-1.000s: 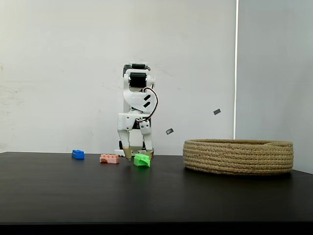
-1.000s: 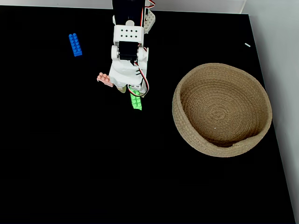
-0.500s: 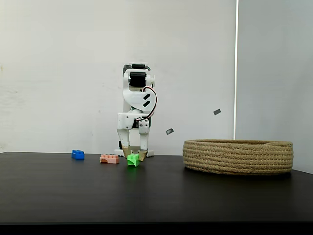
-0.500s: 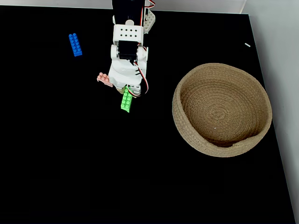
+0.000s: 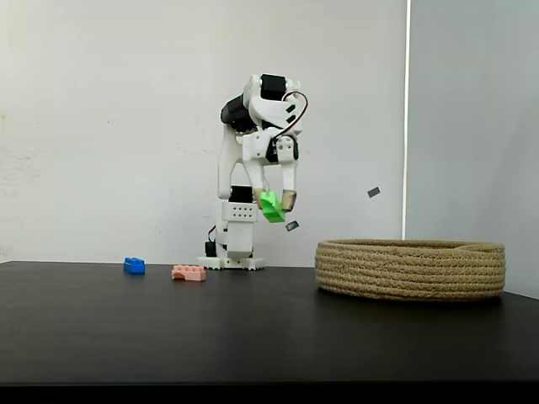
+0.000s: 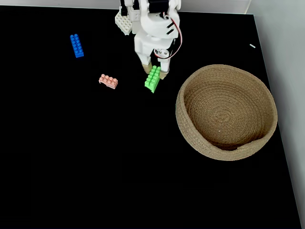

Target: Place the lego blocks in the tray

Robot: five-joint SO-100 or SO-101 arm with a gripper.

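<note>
Now your gripper hangs well above the black table, with its fingers closed on the green brick. Half a second ago that brick was still down at table level between the fingertips, just right of the pink brick; since then you have lifted it clear and swung the arm toward the basket. In the side-on fixed view the green brick sits tilted in the grasp, one end lower than the other, at a height above the basket's rim and still well to the left of it. In the fixed view from above, the gripper and the green brick now appear just left of the basket's near wall, not yet over its opening; before, they lay further left and lower in that picture, beside the pink brick.

The pink brick has not moved: it lies flat on the table, and from above you see it uncovered now that the arm has pulled away from it. The blue brick also stays where it was, left of the pink one and apart from it; from above it lies near the far left of the table. The basket keeps its place at the right, with no brick inside it. The arm's base stands behind the bricks, against the white wall.
</note>
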